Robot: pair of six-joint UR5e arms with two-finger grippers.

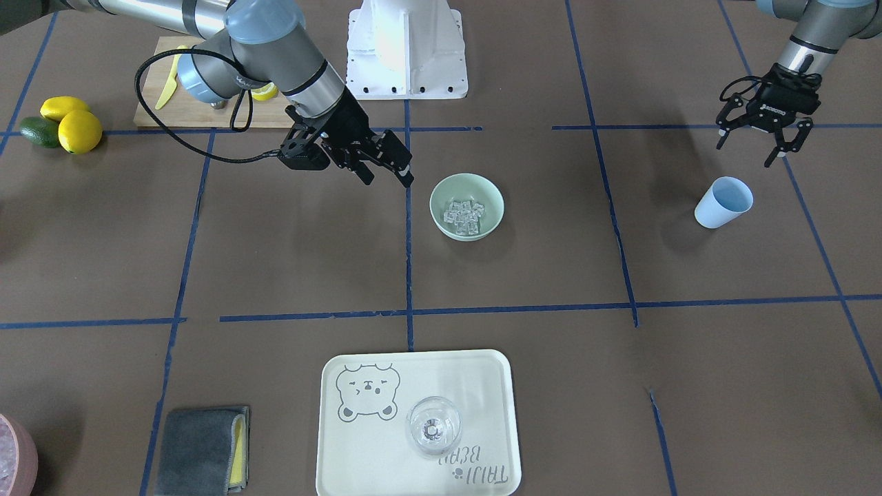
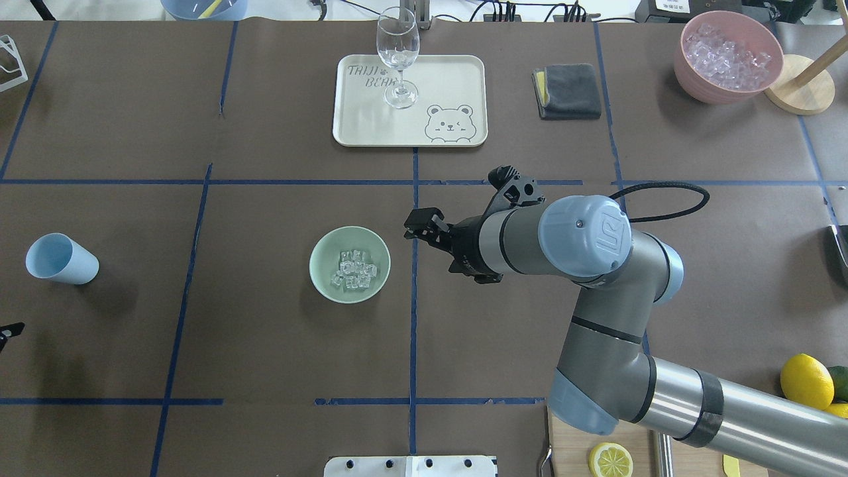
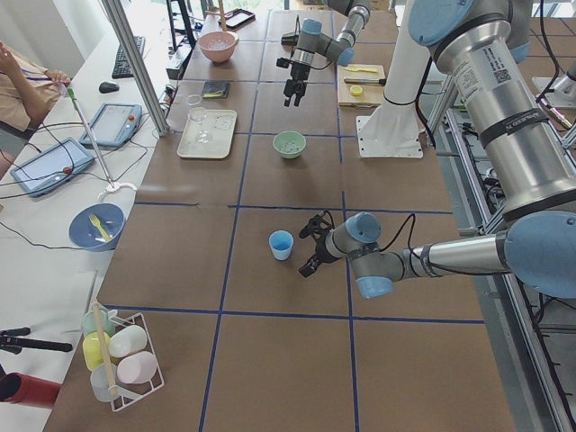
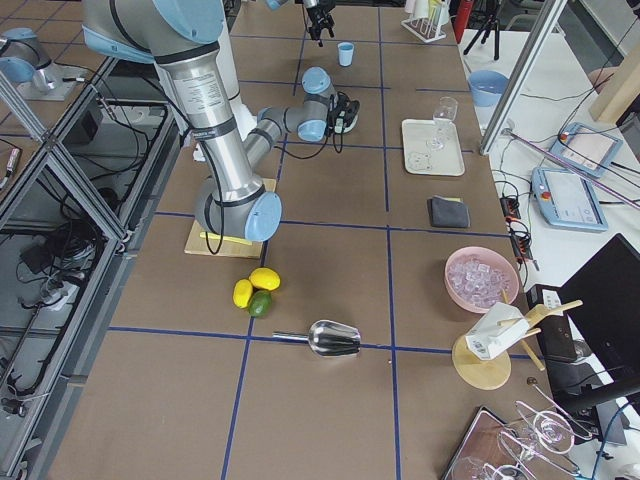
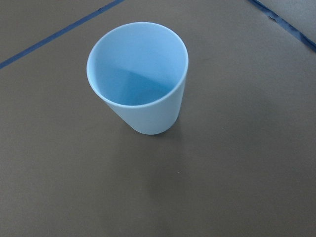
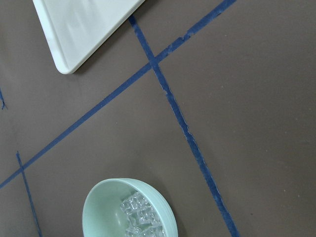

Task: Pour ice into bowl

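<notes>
- Across the table (image 1: 551, 262), in the front-facing view, we find the ice (image 1: 465, 216) already lying in the mint-green bowl (image 1: 467, 186) at the middle. The right gripper (image 1: 388, 178) hangs just beside the bowl, its fingers spread wide and holding nothing. The left gripper (image 1: 756, 148) hovers beside the light blue cup (image 1: 723, 202), equally wide and empty. The cup stands upright, well apart from the bowl.
- From overhead, we see the cubes heaped at the bowl's bottom, with none on the brown surface around it. The right gripper is near the bowl but apart from it. Only a fingertip of the left one shows at the view's edge.
- From the two table ends, we read the same layout, with the left pincer open but the right one too small to judge.
- On the left wrist camera, the cup fills the view and its inside is bare, with no ice in it. The fingers themselves are out of shot.
- On the right wrist camera, we get the bowl with its ice at the lower edge and a corner of the tray (image 6: 84, 29) at the top.
- We judge the pour still to come. The next move calls for bringing the right gripper to the bowl and closing it.
</notes>
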